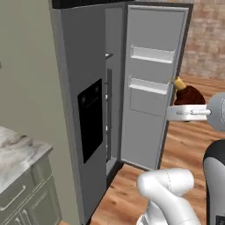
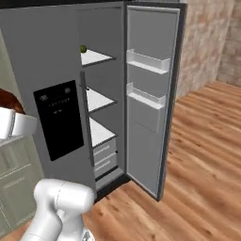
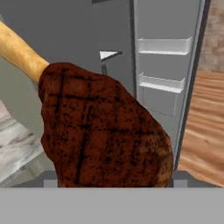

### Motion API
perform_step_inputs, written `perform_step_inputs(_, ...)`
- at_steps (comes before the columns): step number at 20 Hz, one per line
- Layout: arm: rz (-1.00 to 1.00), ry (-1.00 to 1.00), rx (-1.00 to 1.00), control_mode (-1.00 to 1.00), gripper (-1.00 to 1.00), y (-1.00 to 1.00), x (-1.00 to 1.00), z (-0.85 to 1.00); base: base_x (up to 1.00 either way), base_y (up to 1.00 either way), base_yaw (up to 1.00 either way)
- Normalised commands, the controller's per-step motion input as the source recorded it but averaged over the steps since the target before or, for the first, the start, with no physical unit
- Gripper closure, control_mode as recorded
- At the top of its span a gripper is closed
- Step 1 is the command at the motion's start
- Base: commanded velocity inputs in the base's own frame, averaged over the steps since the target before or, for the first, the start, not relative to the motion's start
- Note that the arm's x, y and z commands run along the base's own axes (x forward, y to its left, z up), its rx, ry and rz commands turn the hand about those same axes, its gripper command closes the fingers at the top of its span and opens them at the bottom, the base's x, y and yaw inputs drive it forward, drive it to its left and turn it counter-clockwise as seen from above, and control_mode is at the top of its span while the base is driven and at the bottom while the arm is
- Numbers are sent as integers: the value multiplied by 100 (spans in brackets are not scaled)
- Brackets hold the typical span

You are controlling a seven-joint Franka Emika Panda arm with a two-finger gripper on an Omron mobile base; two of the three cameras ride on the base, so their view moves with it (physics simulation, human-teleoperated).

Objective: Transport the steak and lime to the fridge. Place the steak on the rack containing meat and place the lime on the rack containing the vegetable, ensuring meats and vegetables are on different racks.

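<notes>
Up in our gripper (image 1: 190,110) sits the steak (image 1: 190,95), a dark reddish-brown chunk with its tan bone end pointing up and away from the palm; in the hand view the steak (image 3: 103,131) covers our fingertips, so we judge them pinched on it from how it rides at the hand, not from seeing contact. Its long axis runs from the hand toward the bone tip, tilted up-left in the hand view. We hold it well outside the fridge (image 1: 79,66), in front of it on the open side of the right door (image 1: 147,88), so the shelf opening lies ahead of the steak, with no door between. From the right base view the white shelves (image 2: 96,101) stack behind the closed left door (image 2: 52,70) with its black dispenser panel (image 2: 60,120), and a small green item (image 2: 83,48), possibly the vegetable or the lime, sits on the top shelf; we cannot tell which. No meat is visible on any rack from here. Next move likely needs the steak moved forward to the open shelves; the door bins (image 2: 147,61) stick inward and narrow the gap. Wooden floor (image 2: 202,155) to the right is free for the base. Countertop (image 1: 17,154) is well left.
</notes>
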Motion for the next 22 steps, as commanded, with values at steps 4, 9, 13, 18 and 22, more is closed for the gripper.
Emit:
perform_step_inputs(4, 0, 0, 0, 100, 100, 0, 0, 0, 98, -44, 64)
perform_step_inputs(9, 0, 0, 0, 100, 100, 0, 0, 0, 80, -47, 49)
perform_step_inputs(13, 0, 0, 0, 100, 100, 0, 0, 0, 77, -28, 35)
perform_step_inputs(18, 0, 0, 0, 100, 100, 0, 0, 0, 68, -4, 8)
perform_step_inputs(22, 0, 0, 0, 100, 100, 0, 0, 0, 68, -13, 0)
